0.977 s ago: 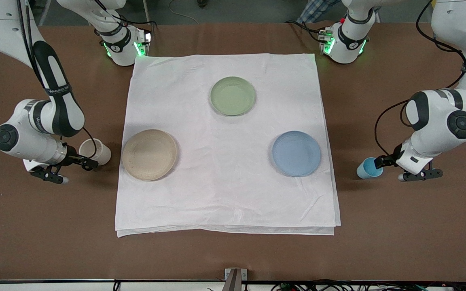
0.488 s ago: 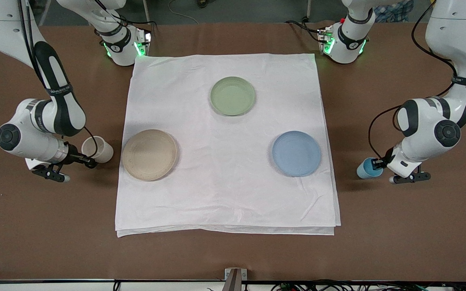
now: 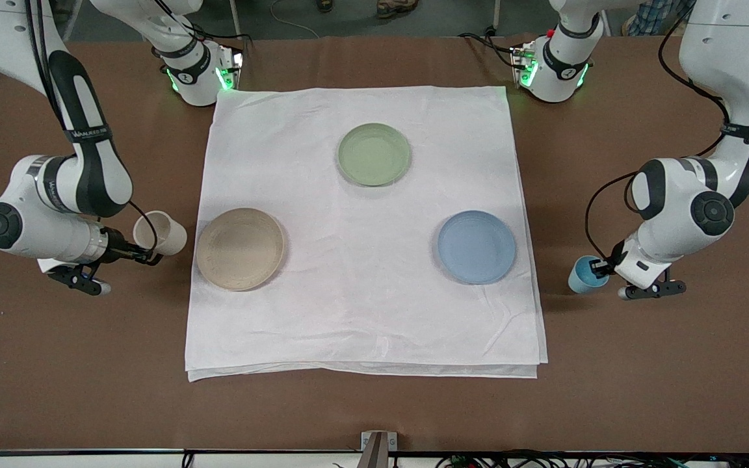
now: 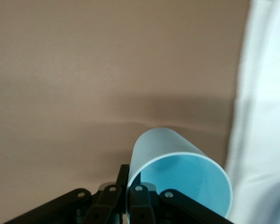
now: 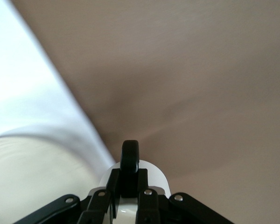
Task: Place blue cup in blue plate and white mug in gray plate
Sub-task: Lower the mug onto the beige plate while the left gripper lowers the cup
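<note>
My left gripper point(image 3: 599, 266) is shut on the rim of the blue cup point(image 3: 584, 274) and holds it tilted just over the brown table, beside the white cloth's edge. In the left wrist view the cup point(image 4: 177, 168) is pinched at its rim by the gripper point(image 4: 130, 189). The blue plate point(image 3: 476, 246) lies on the cloth. My right gripper point(image 3: 144, 255) is shut on the white mug point(image 3: 161, 233), tilted, beside the gray plate point(image 3: 240, 248). In the right wrist view the gripper point(image 5: 129, 186) clamps the mug point(image 5: 151, 175); the gray plate point(image 5: 37, 172) shows close by.
A green plate point(image 3: 374, 154) lies on the white cloth point(image 3: 361, 312), farther from the front camera than the other two plates. The cloth covers the table's middle; brown table point(image 3: 641, 364) lies bare at both ends.
The left gripper has moved a little toward the cloth with its cup. The white mug has risen and tilted more. The blue cup has shifted toward the blue plate.
</note>
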Robot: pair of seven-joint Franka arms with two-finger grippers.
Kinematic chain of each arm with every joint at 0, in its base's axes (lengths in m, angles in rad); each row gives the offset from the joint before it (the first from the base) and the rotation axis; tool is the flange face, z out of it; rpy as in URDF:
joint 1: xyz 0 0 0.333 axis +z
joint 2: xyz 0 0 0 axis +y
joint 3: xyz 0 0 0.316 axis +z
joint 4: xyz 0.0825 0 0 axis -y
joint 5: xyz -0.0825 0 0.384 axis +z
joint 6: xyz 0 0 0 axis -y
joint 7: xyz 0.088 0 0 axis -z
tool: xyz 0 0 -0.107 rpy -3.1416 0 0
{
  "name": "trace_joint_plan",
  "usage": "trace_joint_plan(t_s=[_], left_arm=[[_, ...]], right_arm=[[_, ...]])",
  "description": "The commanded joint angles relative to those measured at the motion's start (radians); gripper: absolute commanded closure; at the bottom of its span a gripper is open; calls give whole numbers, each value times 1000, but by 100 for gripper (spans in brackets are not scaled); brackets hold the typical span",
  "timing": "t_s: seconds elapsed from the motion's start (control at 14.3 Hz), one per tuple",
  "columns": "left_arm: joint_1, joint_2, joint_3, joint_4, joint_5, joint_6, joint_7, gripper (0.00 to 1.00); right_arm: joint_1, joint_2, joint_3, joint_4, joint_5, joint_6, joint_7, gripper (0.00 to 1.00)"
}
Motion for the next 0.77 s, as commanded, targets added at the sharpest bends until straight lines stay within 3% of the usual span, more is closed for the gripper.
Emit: trace_joint_plan(t_s=[0.0,0.14,0.35,0.49,0.7], left_arm=[[-2,-79,-91,-3,-7,-75,-118,100],[-17,-81,-171,0,4,-91,-276,100],[-109,-51,-184,-8,6,-82,-472,100],[-142,-26,-182,-9,6,-68,-545,100],[-180,12,-181,-17,6,-40,-602,99]], right_arm=[[109,-41,34,-23,15,-4,198,100],[183,-34,48,-37,14,43,239,100],[206,-25,48,-74,9,130,239,100],[217,-4,48,-81,8,159,237,95],[217,1,48,-72,6,151,230,20]])
